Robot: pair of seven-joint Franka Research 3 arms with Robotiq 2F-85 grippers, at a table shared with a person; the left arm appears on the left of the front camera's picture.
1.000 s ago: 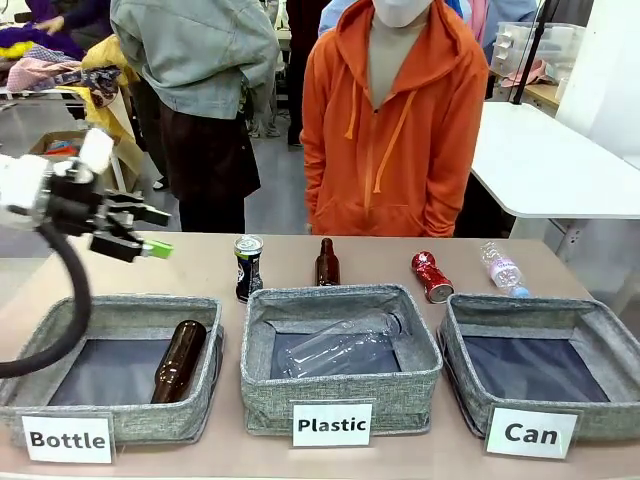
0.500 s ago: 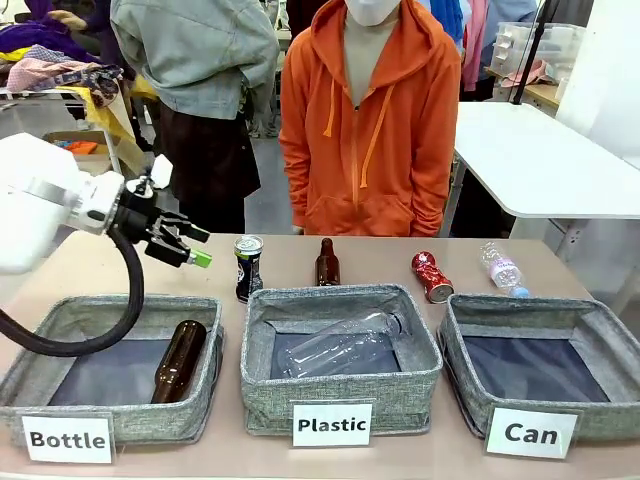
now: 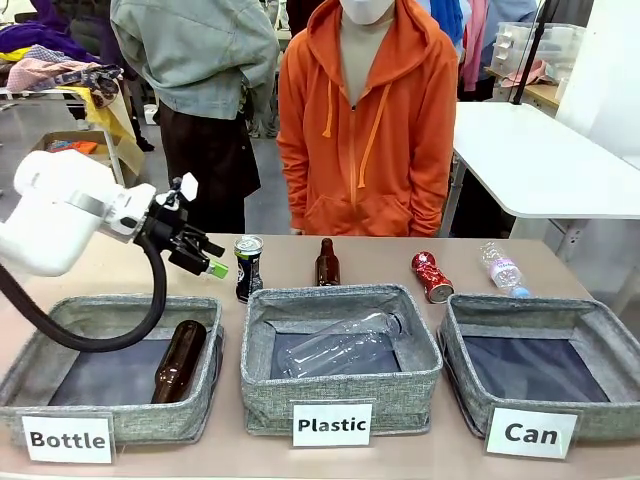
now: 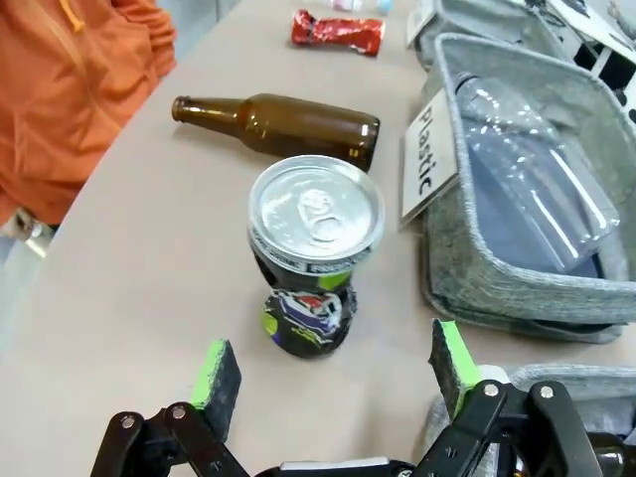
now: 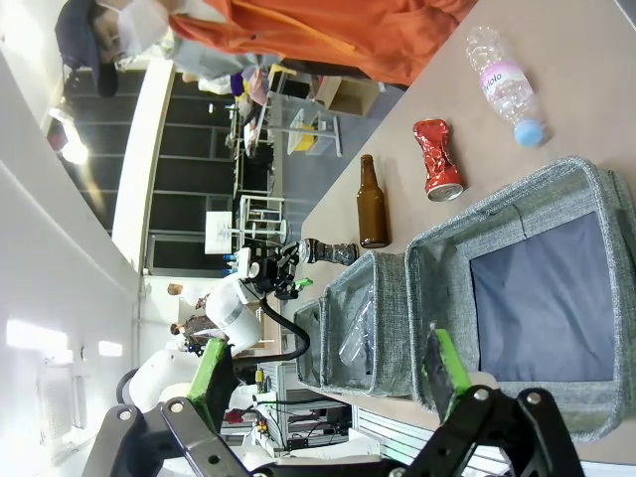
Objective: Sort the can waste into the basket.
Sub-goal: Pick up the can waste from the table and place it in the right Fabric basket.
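The black can (image 3: 247, 268) with a silver top stands upright behind the gap between the "Bottle" and "Plastic" baskets. My left gripper (image 3: 208, 261) hangs open just left of it, apart from it. In the left wrist view the black can (image 4: 313, 253) stands just ahead of the open left gripper (image 4: 334, 370). The dented red can (image 3: 432, 277) lies behind the "Can" basket (image 3: 455, 345), which holds nothing. In the right wrist view my right gripper (image 5: 328, 366) is open and empty beside the "Can" basket (image 5: 517, 194), and the red can (image 5: 437, 159) lies beyond.
A brown bottle (image 3: 327, 263) lies behind the "Plastic" basket (image 3: 262, 375), which holds a clear bottle. Another brown bottle lies in the "Bottle" basket (image 3: 40, 345). A clear plastic bottle (image 3: 500, 268) lies at the far right. A person in an orange hoodie (image 3: 368, 130) stands at the far edge.
My left arm has swung right and lower, bringing its open gripper close to the black can. The person has shifted slightly left.
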